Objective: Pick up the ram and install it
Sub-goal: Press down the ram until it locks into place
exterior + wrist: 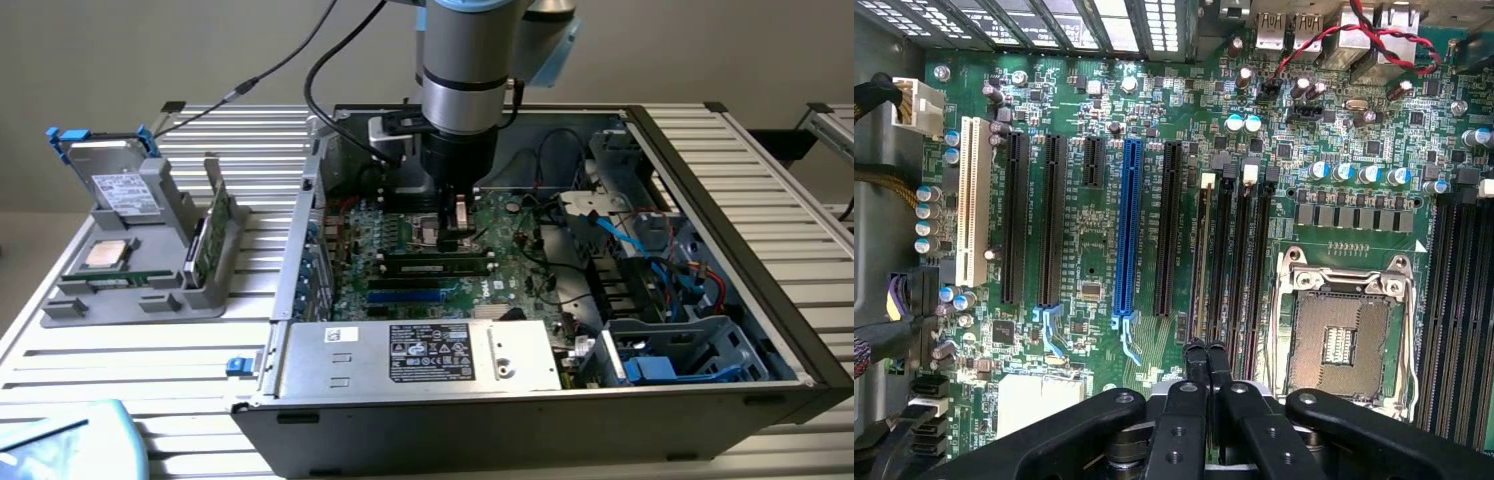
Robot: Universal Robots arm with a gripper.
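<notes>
The claw [455, 232] hangs low over the motherboard [1104, 230], fingers pressed together with nothing between them. A ram [430, 265] already lies seated in a slot just below it; another ram [215, 228] stands in the grey holder [134, 290] on the tabletop [254, 135], well off to the side. Dropping further with shut fingers risks striking the open processor socket [1344, 345] or the bare slots [1229, 260] nearby

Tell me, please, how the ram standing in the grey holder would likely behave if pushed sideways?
The ram is a thin board standing on its edge in the holder, so a sideways push would probably lever or tip it rather than slide it. It looks flat and stiff, and likely light for its length. As a thin circuit board, it is probably fragile under bending.
</notes>
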